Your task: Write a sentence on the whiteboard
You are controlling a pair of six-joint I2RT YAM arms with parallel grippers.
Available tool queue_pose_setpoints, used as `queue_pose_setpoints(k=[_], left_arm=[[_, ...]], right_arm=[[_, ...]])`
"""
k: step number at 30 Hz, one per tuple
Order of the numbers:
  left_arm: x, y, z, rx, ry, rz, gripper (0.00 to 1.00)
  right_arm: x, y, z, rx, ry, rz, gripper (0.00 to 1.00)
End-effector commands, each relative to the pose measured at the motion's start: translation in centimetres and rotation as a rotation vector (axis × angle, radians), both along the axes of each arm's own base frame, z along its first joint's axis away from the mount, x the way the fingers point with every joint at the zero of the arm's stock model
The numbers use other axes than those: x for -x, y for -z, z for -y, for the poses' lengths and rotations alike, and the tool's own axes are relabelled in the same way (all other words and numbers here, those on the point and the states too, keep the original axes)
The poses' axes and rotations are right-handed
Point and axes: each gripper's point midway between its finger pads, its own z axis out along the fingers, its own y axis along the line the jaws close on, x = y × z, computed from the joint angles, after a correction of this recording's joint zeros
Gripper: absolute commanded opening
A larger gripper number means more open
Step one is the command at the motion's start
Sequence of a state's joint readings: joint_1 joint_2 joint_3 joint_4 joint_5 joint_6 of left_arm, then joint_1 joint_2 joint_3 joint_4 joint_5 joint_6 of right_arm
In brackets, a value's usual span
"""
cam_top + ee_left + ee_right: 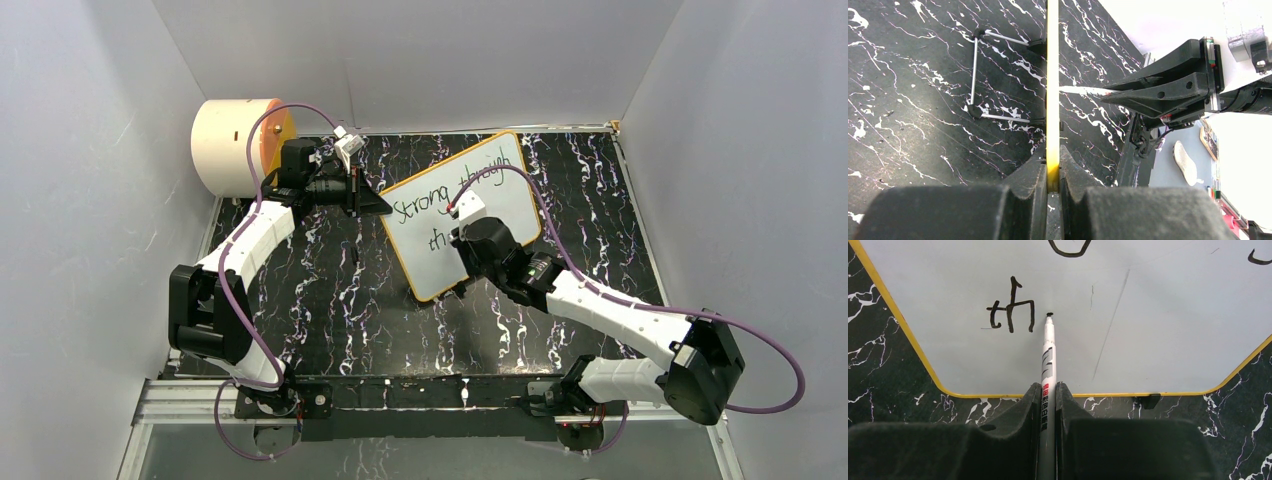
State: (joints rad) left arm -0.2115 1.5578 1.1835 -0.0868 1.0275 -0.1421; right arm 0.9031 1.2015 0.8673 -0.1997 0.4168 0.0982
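Observation:
The whiteboard (500, 185), white with a yellow frame, sits tilted on the black marble table (330, 290). "Strong through" is written on it, with "th" below. My left gripper (385, 204) is shut on its left edge. In the left wrist view the yellow frame (1052, 75) runs straight between the jaws of that gripper (1052, 165). My right gripper (462, 245) is shut on a white marker (1048, 355). The marker's black tip meets the whiteboard (1158, 315) just right of "th". The right gripper (1048, 390) hangs over the board's near edge.
A cream cylinder with an orange face (235, 145) lies at the back left corner. Grey walls close in the table on three sides. A thin wire stand (975, 75) shows behind the board. The right gripper (1158, 90) and marker also appear in the left wrist view.

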Motion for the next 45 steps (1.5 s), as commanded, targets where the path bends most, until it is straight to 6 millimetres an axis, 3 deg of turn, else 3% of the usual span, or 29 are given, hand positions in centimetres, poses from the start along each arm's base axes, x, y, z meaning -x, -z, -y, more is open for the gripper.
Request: queue_pose_setpoints(k=[1,13,30,45], left_arm=[[0.7,-0.7,-0.1,0.005,0.007,0.005,0.0],[0.7,-0.7,-0.1,0.005,0.007,0.004,0.0],[0.7,-0.7,-0.1,0.007,0.01,0.005,0.0],[0.7,-0.8,-0.1,0.007,0.01,0.007,0.0]], right_arm=[[-1.3,-1.1,0.4,-0.028,0.043,0.051,0.0],[-1.7,-1.8,1.3,-0.058,0.077,0.078,0.0],[-2.4,-3.3,-0.3,-0.102,0.029,0.118,0.0],[-1.5,-3.1,-1.3,-0.11,-0.054,0.089,0.0]])
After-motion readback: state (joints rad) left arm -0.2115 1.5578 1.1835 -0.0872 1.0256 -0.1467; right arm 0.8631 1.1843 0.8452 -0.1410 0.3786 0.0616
